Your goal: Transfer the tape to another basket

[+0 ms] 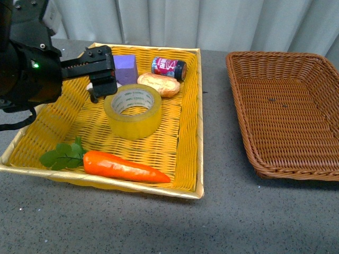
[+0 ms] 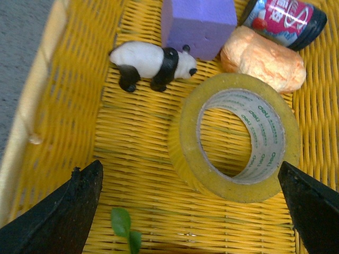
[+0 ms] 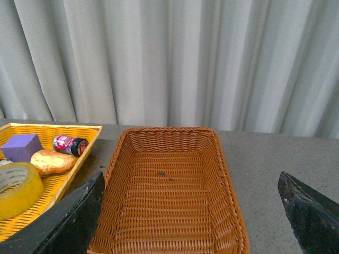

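1. Task object: I see the tape point(image 1: 132, 125) lying flat, core opening upward, on the floor of the yellow basket point(image 1: 188, 159), about mid-basket. It touches the bread roll there.
2. Target: the brown basket point(image 1: 249, 132) sits on the grey table point(image 1: 222, 211), to the right of the yellow basket. A strip of bare tabletop separates the two.
3. Left arm: the left gripper point(image 2: 189, 174) hangs over the yellow basket, at the roll's rear-left side in the front view. Its fingers are spread wide apart and hold nothing. In the left wrist view the roll shows between the two fingertips, nearer one of them. I see no contact with it.
4. Right arm: the right gripper point(image 3: 190, 177) does not show in the front view. In the right wrist view its fingers are likewise spread wide and hold nothing, with the brown basket between them and a pale curtain point(image 3: 169, 63) behind.
5. Other contents of the yellow basket:
   - A panda figurine point(image 2: 153, 63) is on its feet just beside a purple block point(image 2: 198, 24).
   - A bread roll point(image 2: 265, 61) lies just behind the tape, with a red-labelled can point(image 2: 286, 18) on its side behind that.
   - A carrot point(image 1: 124, 166) with green leaves lies along the near wall.
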Robot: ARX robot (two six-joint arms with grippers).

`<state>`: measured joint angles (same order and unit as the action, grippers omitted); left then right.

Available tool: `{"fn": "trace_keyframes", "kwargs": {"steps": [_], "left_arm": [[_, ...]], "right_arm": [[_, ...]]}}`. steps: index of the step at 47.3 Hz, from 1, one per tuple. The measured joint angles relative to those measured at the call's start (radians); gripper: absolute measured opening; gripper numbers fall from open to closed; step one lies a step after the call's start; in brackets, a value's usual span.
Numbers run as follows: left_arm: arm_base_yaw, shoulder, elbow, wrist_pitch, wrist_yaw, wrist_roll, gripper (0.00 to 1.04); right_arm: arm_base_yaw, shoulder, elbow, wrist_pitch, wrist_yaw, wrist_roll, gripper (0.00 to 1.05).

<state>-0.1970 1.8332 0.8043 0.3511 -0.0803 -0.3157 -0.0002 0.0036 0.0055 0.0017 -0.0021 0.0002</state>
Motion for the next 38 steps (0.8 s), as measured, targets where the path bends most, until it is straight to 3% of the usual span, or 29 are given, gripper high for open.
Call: {"fn": "trace_keyframes", "kwargs": {"steps": [38], "left_arm": [[-0.003,0.306,0.239,-0.083,0.001,0.026,0.98]], "right_arm": [[0.0,0.0,0.0,0.0,0.0,0.0,0.96]]}}
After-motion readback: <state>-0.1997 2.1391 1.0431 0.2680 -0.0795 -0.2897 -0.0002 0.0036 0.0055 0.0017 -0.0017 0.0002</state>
